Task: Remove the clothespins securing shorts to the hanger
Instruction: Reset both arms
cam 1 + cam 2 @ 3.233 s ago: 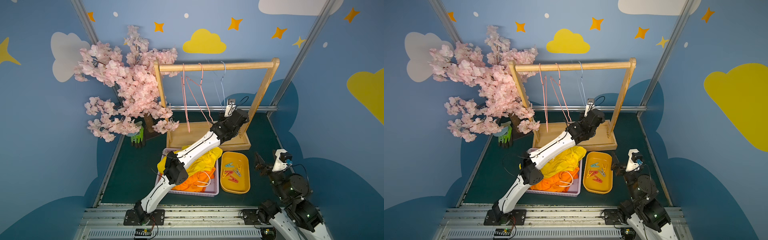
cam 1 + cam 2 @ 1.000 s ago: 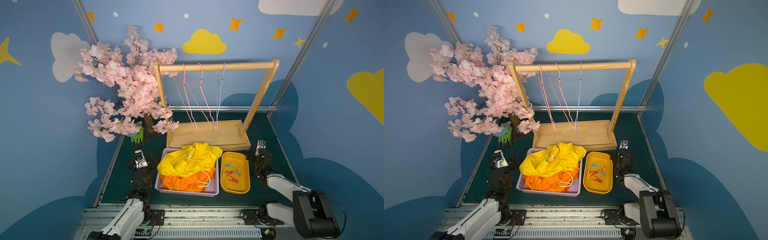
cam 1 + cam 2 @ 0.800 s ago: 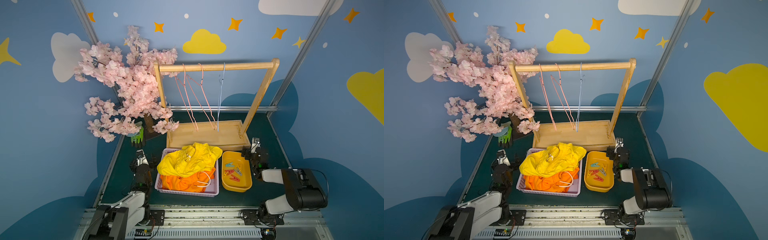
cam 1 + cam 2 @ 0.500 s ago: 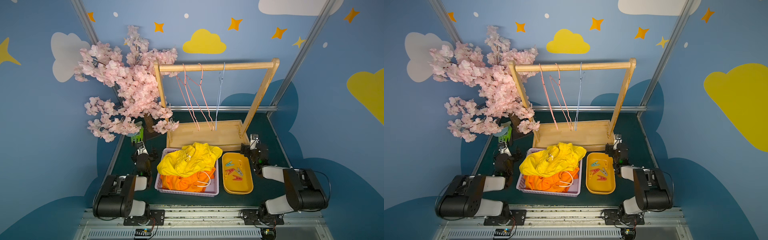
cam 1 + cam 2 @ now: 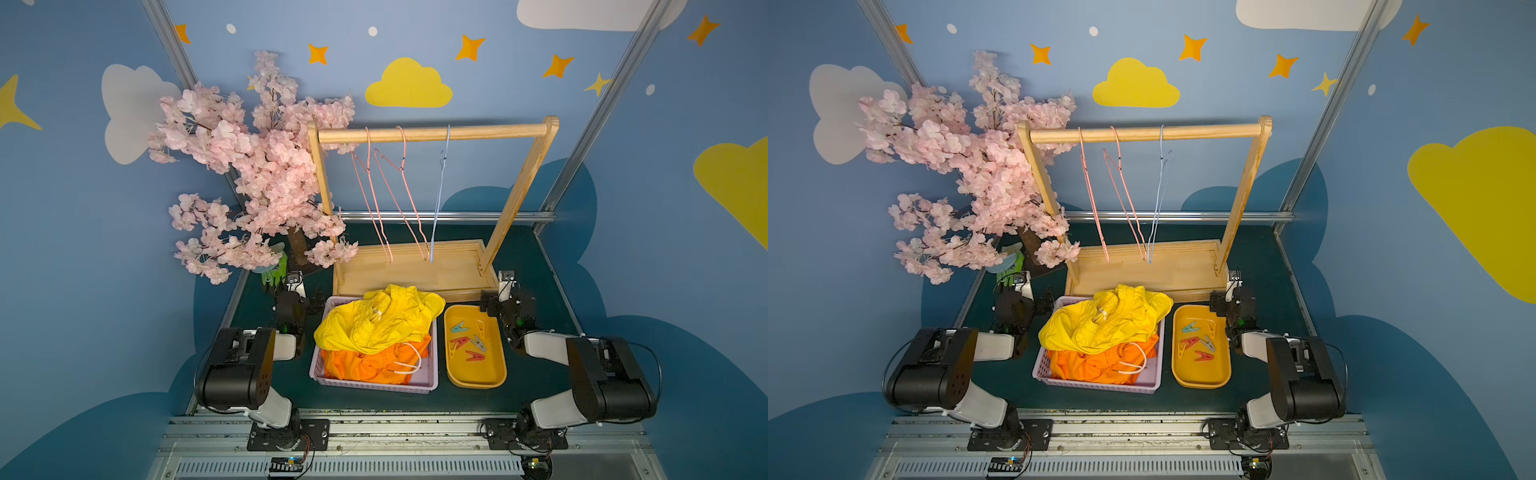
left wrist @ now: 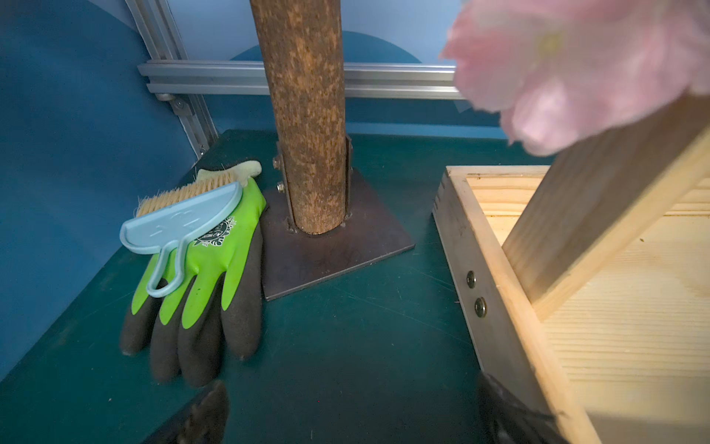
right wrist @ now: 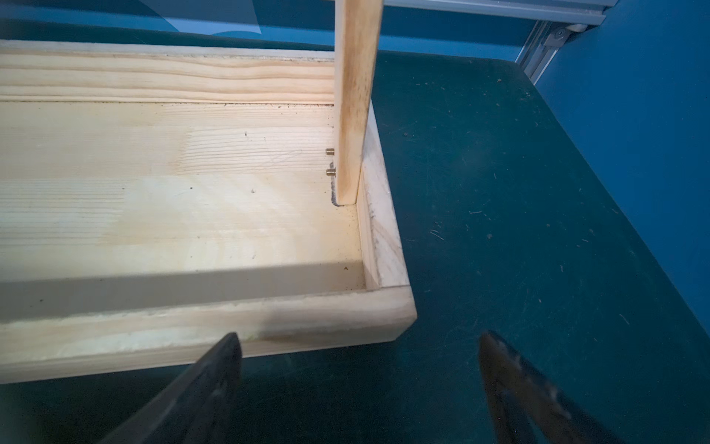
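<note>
Green tabletop (image 5: 536,257) holds 6 clothespins (image 5: 467,343) loose in the yellow tray (image 5: 478,384), just left of the right gripper (image 5: 504,297), nearer than the left gripper (image 5: 297,296) beyond the basket (image 5: 374,385) of shorts (image 5: 374,328); both sets of jaws gape wide, empty.

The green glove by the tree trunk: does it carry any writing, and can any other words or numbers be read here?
Glove: a black-and-white emblem, its small lettering too blurred to read.
Light blue brush: faint raised marks, not readable.
Elsewhere: no words or numbers show.
</note>
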`<state>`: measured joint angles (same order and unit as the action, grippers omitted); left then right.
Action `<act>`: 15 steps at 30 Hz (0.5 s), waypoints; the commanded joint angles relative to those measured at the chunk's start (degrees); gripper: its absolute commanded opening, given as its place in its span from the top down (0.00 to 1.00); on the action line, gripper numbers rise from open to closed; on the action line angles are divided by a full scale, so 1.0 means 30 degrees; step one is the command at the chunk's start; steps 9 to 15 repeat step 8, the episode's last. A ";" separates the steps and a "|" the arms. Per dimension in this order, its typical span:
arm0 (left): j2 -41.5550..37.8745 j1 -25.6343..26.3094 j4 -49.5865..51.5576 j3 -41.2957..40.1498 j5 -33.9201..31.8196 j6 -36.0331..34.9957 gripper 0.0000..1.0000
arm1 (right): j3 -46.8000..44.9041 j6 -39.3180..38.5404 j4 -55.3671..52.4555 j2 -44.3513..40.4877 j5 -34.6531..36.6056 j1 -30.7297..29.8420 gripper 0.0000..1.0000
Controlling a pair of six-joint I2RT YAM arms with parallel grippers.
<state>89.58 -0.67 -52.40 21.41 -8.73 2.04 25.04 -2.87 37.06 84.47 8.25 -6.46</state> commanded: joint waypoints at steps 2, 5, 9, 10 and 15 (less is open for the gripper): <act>-0.0501 0.0046 0.1589 0.0314 0.0772 -0.0064 0.00 | 0.0280 -0.0124 -0.0462 -0.0107 -0.0273 0.0072 0.04; -0.0118 0.0046 0.0254 -0.0023 0.0831 -0.0204 0.00 | 0.0415 -0.0110 -0.0612 -0.0064 -0.0497 0.0162 0.04; -0.0396 0.0065 0.1172 0.0208 0.0802 -0.0096 0.00 | -0.0013 0.0323 -0.0106 -0.0426 0.1489 -0.0101 0.04; -0.0396 0.0065 0.1172 0.0208 0.0802 -0.0096 0.00 | -0.0013 0.0323 -0.0106 -0.0426 0.1489 -0.0101 0.04; -0.0396 0.0065 0.1172 0.0208 0.0802 -0.0096 0.00 | -0.0013 0.0323 -0.0106 -0.0426 0.1489 -0.0101 0.04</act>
